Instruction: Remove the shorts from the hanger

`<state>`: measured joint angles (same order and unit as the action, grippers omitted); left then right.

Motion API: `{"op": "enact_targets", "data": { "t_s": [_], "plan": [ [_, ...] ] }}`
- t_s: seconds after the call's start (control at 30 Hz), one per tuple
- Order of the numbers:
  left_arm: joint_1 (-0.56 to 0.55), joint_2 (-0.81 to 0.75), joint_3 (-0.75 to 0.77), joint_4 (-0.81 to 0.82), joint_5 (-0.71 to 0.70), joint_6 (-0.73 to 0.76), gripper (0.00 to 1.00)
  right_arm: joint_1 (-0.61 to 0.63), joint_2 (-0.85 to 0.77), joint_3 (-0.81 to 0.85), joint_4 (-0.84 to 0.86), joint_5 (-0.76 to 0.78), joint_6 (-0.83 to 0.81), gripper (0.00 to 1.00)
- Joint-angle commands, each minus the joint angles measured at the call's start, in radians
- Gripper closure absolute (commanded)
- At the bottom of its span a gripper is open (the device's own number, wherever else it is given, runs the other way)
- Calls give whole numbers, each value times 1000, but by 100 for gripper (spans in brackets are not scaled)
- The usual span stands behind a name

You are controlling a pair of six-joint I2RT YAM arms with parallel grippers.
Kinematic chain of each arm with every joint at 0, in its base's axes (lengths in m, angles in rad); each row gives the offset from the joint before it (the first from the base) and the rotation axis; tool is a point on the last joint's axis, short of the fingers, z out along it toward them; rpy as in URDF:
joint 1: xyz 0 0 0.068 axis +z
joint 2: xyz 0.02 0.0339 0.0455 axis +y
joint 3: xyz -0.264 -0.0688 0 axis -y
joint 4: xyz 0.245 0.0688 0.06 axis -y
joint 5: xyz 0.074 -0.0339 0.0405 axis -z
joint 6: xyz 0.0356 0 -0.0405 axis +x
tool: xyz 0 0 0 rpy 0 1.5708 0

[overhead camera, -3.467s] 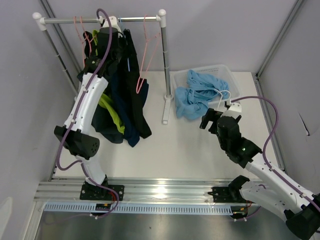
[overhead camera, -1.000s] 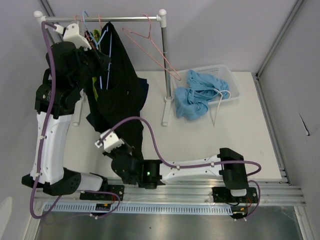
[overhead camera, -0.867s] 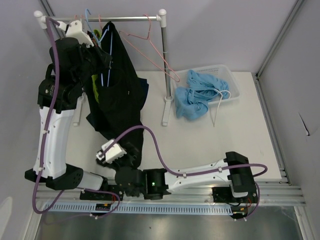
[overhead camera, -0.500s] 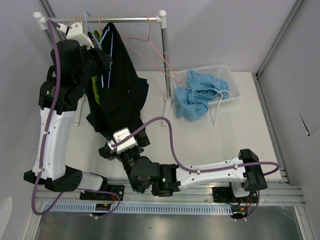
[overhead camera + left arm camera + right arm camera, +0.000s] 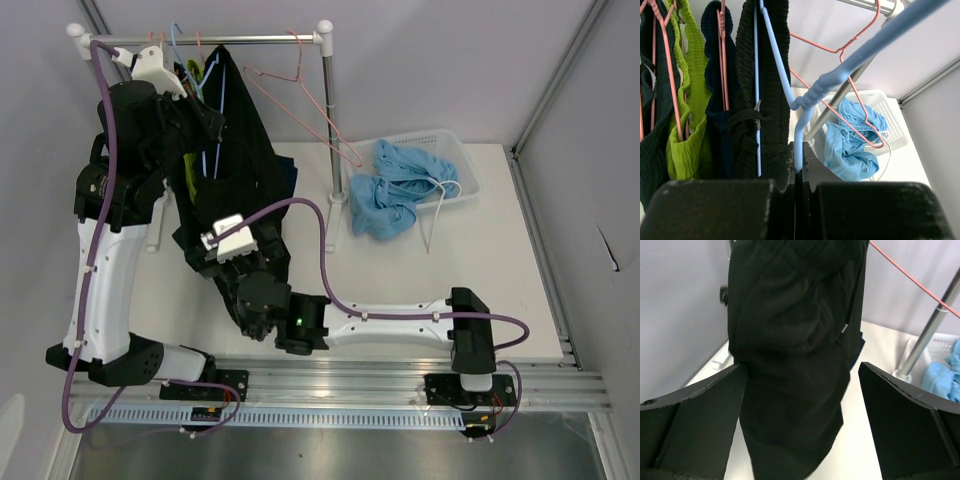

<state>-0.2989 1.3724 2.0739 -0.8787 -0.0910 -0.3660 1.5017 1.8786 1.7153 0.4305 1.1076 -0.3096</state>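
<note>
White table [image 5: 400, 270], on it a rack's foot [image 5: 333, 208], a white basket [image 5: 462, 160] and a white hanger [image 5: 430, 228].

The left arm is raised to the rail [image 5: 270, 39], with the left gripper [image 5: 203, 112] among the hangers beside the black shorts [image 5: 250, 150]. The right gripper [image 5: 235, 262] sits at their lower hem. 1 pair of light blue shorts [image 5: 385, 200] spills from the white basket [image 5: 452, 140].

Left pincer [image 5: 799, 171] clamped, right pincer [image 5: 801, 369] wide.
</note>
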Motion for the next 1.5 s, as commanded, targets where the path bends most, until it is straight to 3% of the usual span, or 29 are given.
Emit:
{"op": "enact_targets", "data": {
  "t_s": [0.0,0.27,0.33,0.37,0.4,0.5,0.7,0.83,0.97,1.13,1.33,1.47],
  "plan": [
    [3,-45,15,142,40,-8,100,-31,20,73,-19,-26,76,0],
    [3,-47,15,153,76,-33,100,-41,40,76,-39,-58,128,1],
    [3,-49,14,165,83,-47,100,-46,50,76,-42,-78,145,19],
    [3,-50,14,168,83,-48,100,-49,51,76,-47,-81,150,33],
    [1,-49,15,172,83,-48,100,-51,53,76,-47,-81,161,65],
    [3,-27,57,156,83,-36,100,-44,50,64,-67,-66,187,100],
    [3,52,178,132,37,4,100,6,-28,-86,-111,-19,257,100],
    [6,129,297,98,4,32,100,70,-93,-207,-289,37,427,100],
    [7,157,305,145,-23,45,100,94,-137,-289,-407,57,637,100],
    [4,191,351,86,36,0,100,52,-141,-292,-379,41,610,100],
    [-6,-82,-84,116,158,-77,100,-115,-110,-163,-142,-58,310,100],
    [-16,-297,-386,93,224,-117,100,-227,-62,79,-139,-135,150,100]
  ]
}}
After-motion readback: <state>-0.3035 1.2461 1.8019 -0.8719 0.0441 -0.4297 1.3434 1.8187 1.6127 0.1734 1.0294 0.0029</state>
